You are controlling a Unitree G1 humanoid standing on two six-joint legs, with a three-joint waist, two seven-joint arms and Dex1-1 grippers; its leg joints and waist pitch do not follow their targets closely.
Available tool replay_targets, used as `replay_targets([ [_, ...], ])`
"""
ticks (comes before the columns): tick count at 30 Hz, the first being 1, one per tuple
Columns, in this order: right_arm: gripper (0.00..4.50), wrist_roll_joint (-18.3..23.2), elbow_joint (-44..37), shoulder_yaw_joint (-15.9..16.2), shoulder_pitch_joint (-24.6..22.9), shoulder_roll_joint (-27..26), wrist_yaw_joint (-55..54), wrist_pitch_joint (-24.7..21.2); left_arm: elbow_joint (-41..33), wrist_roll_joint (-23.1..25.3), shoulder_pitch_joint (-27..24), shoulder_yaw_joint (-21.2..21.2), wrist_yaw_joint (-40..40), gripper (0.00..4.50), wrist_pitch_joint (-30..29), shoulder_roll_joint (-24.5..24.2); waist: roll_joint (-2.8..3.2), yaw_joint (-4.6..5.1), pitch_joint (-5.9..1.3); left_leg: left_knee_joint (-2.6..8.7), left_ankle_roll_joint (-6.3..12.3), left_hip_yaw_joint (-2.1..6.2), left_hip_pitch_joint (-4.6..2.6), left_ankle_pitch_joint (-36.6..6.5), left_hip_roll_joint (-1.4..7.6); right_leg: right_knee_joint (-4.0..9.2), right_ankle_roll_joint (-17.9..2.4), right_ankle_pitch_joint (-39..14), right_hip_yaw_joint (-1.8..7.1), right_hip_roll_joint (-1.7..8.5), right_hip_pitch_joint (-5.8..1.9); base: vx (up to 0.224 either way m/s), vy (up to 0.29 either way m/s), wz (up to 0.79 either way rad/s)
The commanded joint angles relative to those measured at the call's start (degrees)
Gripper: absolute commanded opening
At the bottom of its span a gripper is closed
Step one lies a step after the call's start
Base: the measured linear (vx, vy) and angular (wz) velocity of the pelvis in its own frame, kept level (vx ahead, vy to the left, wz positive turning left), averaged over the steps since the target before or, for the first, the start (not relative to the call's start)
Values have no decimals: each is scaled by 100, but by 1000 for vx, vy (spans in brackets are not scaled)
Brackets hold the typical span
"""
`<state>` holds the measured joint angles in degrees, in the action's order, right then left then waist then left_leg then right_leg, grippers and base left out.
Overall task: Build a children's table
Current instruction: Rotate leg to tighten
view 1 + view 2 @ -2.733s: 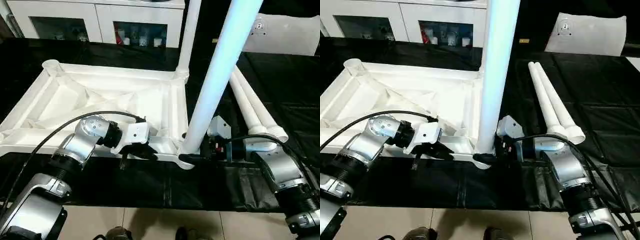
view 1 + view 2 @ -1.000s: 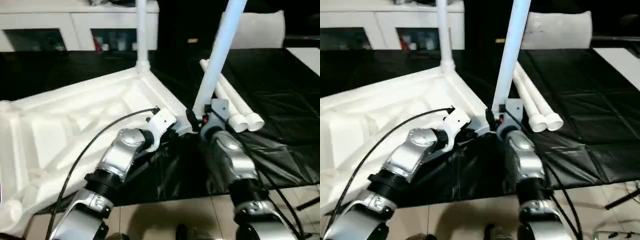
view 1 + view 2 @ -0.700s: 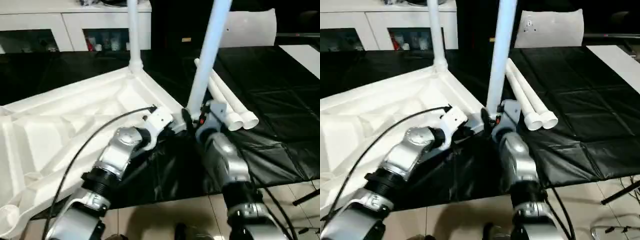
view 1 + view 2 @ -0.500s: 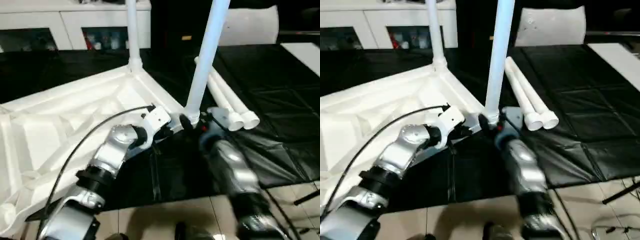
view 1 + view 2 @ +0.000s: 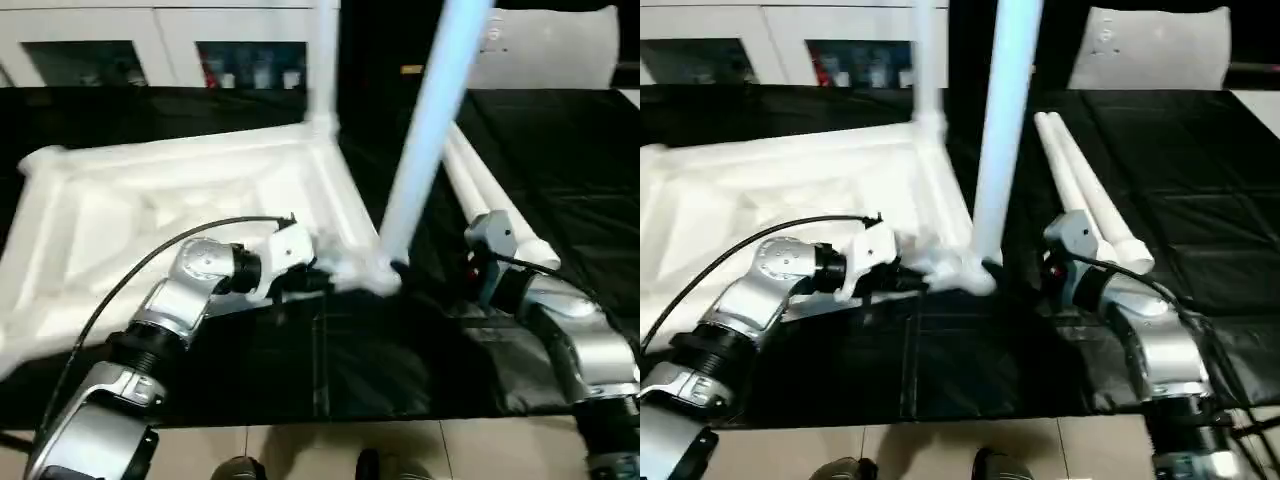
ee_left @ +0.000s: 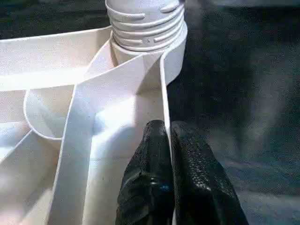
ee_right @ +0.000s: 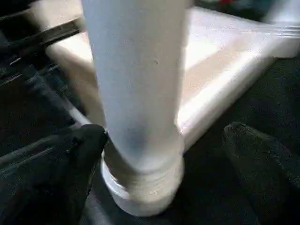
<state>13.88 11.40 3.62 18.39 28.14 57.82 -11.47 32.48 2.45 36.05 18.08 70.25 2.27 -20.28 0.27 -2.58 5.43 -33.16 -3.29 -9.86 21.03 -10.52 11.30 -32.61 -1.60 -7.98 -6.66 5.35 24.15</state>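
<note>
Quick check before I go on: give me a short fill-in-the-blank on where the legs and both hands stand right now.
1. The number of legs standing upright in sockets of the table top is ____.
2. The two loose legs lie on the black ____.
3. The left hand is shut on the table top's ____.
4. The right hand, around the near leg, has its fingers ____.

Missing words: two; mat; rim; open
</note>
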Motion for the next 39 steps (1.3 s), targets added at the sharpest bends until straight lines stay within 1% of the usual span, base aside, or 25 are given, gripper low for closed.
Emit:
replay_targets([
  [1, 444, -30, -9, 202, 75, 183, 431, 3, 154, 99, 65, 305, 416, 0, 228, -65, -61, -2, -477, 298, 772, -17, -37, -749, 192, 295, -1329, -1330, 330, 310, -404, 0, 0, 0],
  [3, 444, -44, 83, 378, 163, 361, 814, 22, 256, 9, 130, 324, 736, 0, 362, -126, -95, -14, -446, 307, 615, -24, -52, -1066, 185, 354, -1175, -1849, 326, 309, -385, 0, 0, 0],
  [4, 444, -20, 166, 476, 253, 423, 1106, 10, 288, -17, 172, 367, 974, 0, 461, -187, -110, -13, -422, 311, 479, -8, -47, -1298, 183, 389, -998, -2351, 335, 324, -373, 0, 0, 0],
  [5, 444, -20, 166, 476, 253, 423, 1106, 10, 288, -17, 172, 367, 974, 0, 461, -187, -114, -12, -421, 309, 452, 0, -41, -1307, 179, 389, -958, -2438, 335, 328, -378, 0, 0, 0],
  [6, 428, -26, 201, 533, 296, 439, 1249, 14, 294, -10, 192, 396, 1080, 0, 497, -222, -108, -21, -417, 318, 424, 1, -51, -1314, 185, 404, -918, -2531, 339, 332, -372, 0, 0, 0],
  [7, 418, -55, 254, 593, 344, 443, 1364, 57, 327, -3, 223, 414, 1168, 0, 569, -245, -112, -28, -412, 311, 399, -7, -96, -1365, 185, 433, -895, -2664, 346, 333, -332, 0, 0, 0],
  [8, 418, -72, 289, 627, 374, 445, 1428, 87, 355, 0, 245, 423, 1216, 0, 622, -256, -98, -29, -413, 313, 384, -7, -98, -1385, 186, 448, -894, -2714, 346, 330, -325, 0, 0, 0],
  [9, 407, -83, 343, 666, 416, 431, 1479, 108, 387, -5, 271, 437, 1283, 0, 640, -272, -139, -31, -408, 321, 374, -4, -87, -1377, 192, 437, -883, -2682, 344, 320, -327, 0, 0, 0],
  [10, 391, -96, 397, 713, 458, 411, 1514, 130, 415, -8, 294, 457, 1346, 0, 664, -293, -138, -39, -414, 324, 364, 1, -83, -1332, 196, 418, -887, -2621, 351, 326, -334, 0, 0, 0],
  [12, 391, -116, 417, 744, 476, 404, 1529, 159, 424, -3, 305, 465, 1358, 0, 692, -301, -123, -43, -409, 329, 361, 5, -82, -1331, 201, 408, -903, -2592, 353, 324, -330, 0, 0, 0],
  [13, 366, -109, 428, 778, 497, 398, 1566, 166, 447, -5, 322, 466, 1374, 0, 713, -301, -123, -44, -412, 330, 348, 5, -84, -1350, 205, 409, -908, -2582, 358, 326, -329, 0, 0, 0],
  [15, 352, -110, 499, 874, 573, 346, 1659, 197, 536, 4, 384, 479, 1431, 0, 792, -289, -141, -45, -421, 331, 354, 6, -63, -1296, 202, 383, -955, -2414, 364, 323, -345, 0, 0, 0],
  [16, 344, -110, 504, 878, 576, 344, 1662, 200, 541, 4, 387, 479, 1434, 0, 795, -288, -131, -47, -420, 329, 360, 7, -61, -1277, 199, 376, -973, -2368, 365, 323, -342, 0, 0, 0],
  [19, 317, -125, 567, 916, 618, 315, 1723, 233, 601, -1, 415, 472, 1484, 0, 843, -278, -152, -56, -432, 322, 382, -6, -60, -1176, 204, 341, -1068, -2101, 383, 322, -351, 0, 0, 0],
  [21, 309, -172, 634, 979, 653, 275, 1787, 297, 673, -3, 452, 471, 1524, 0, 894, -266, -156, -58, -432, 314, 411, -16, -55, -1145, 194, 333, -1093, -2068, 383, 316, -352, 0, 0, 0],
  [22, 291, -186, 655, 998, 662, 267, 1800, 319, 691, -5, 462, 474, 1530, 0, 906, -265, -153, -69, -430, 315, 415, -14, -56, -1096, 203, 323, -1113, -2019, 390, 323, -355, 0, 0, 0],
  [27, 272, -193, 725, 1033, 692, 208, 1819, 343, 739, -26, 475, 464, 1513, 0, 920, -272, -152, -65, -416, 321, 406, -12, -43, -1128, 204, 322, -1131, -2045, 386, 322, -361, 0, 0, 0],
  [28, 269, -173, 698, 1041, 670, 182, 1804, 294, 744, -57, 463, 426, 1486, 0, 862, -266, -128, -66, -407, 328, 382, -6, -50, -1182, 206, 330, -1106, -2134, 386, 324, -357, 0, 0, 0],
  [32, 268, -58, 590, 950, 569, 23, 1519, -22, 597, -216, 386, 238, 1227, 0, 452, -173, -141, -58, -387, 338, 320, -2, -52, -1300, 194, 368, -1034, -2406, 378, 324, -358, 0, 0, 0],
  [33, 268, 88, 492, 809, 481, -166, 1201, -299, 498, -207, 349, 150, 883, 0, 205, -83, -144, -51, -377, 343, 296, 2, -57, -1354, 196, 392, -987, -2553, 377, 328, -348, 0, 0, 0],
  [34, 267, 96, 485, 801, 476, -178, 1181, -315, 492, -206, 347, 146, 861, 0, 189, -77, -149, -39, -374, 343, 275, 1, -60, -1391, 195, 393, -966, -2614, 379, 323, -338, 0, 0, 0],
  [36, 267, 117, 440, 730, 423, -309, 903, -452, 434, -184, 328, 100, 629, 0, 8, -12, -155, -21, -358, 354, 214, 17, -76, -1469, 183, 441, -839, -2902, 365, 324, -326, 0, 0, 0],
  [37, 267, 74, 411, 669, 362, -480, 531, -527, 373, -167, 305, 31, 326, 0, -190, 87, -145, 10, -338, 357, 152, 38, -94, -1629, 175, 496, -717, -3236, 340, 332, -298, 0, 0, 0],
  [38, 267, 24, 377, 574, 279, -787, -45, -671, 279, -155, 274, -49, -71, 0, -436, 259, -146, 23, -334, 355, 133, 45, -95, -1680, 165, 506, -668, -3333, 331, 331, -297, 0, 0, 0],
  [39, 266, 24, 377, 574, 279, -787, -45, -671, 279, -155, 274, -49, -71, 0, -436, 259, -150, 45, -335, 365, 101, 48, -88, -1681, 174, 501, -643, -3340, 337, 330, -299, 0, 0, 0],
])
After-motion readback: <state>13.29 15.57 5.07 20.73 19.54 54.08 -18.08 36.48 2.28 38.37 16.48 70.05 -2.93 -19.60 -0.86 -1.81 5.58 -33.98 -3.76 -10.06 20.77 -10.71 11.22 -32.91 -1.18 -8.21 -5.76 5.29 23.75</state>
